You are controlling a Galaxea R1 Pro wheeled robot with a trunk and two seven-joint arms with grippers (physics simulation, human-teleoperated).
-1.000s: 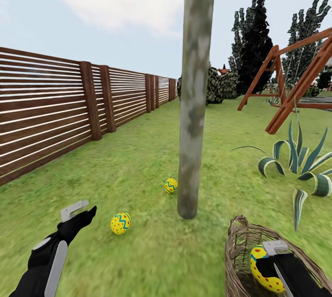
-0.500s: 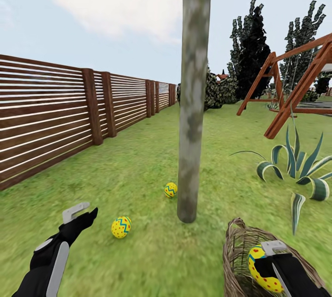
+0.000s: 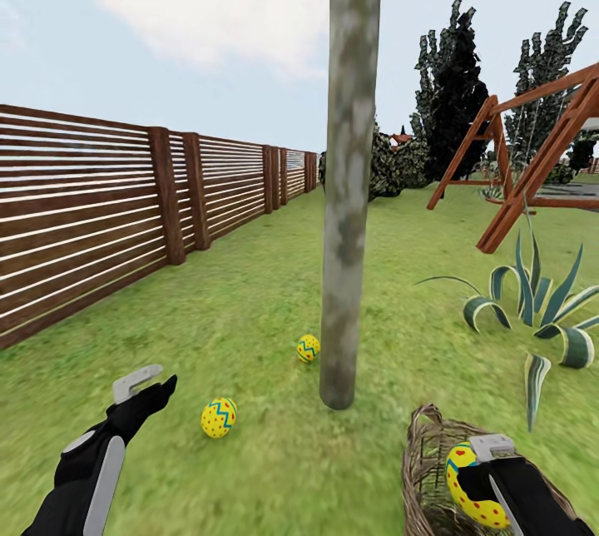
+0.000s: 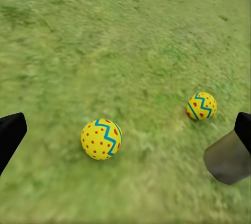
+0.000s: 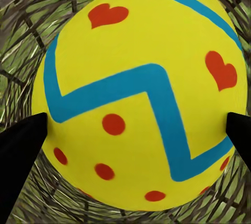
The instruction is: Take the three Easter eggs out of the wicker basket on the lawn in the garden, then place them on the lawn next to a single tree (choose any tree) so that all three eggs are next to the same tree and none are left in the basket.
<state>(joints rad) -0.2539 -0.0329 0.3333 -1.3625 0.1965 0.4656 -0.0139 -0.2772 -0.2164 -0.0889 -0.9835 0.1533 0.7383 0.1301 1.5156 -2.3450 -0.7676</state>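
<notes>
A slim mottled tree (image 3: 349,186) rises from the lawn (image 3: 249,303) straight ahead. Two yellow Easter eggs lie on the grass by its foot: one (image 3: 308,348) close to the trunk, another (image 3: 218,418) nearer me. In the left wrist view these eggs (image 4: 101,139) (image 4: 201,105) lie beyond my left gripper (image 4: 125,143). That gripper (image 3: 154,382) hovers open, left of the nearer egg. The wicker basket (image 3: 423,469) stands at the lower right. My right gripper (image 3: 481,469) is inside it, shut on the third egg (image 5: 141,93) (image 3: 464,482), with wicker (image 5: 21,4) behind.
A brown slatted fence (image 3: 100,211) runs along the left. A spiky striped plant (image 3: 532,311) stands behind the basket, with a wooden swing frame (image 3: 532,170) and dark columnar trees (image 3: 457,95) beyond. Open grass stretches around the trunk.
The whole view shifted slightly, so the camera moved. The right gripper with its egg sits a touch higher against the basket. The left gripper rose a touch too, and the two eggs on the grass stayed put.
</notes>
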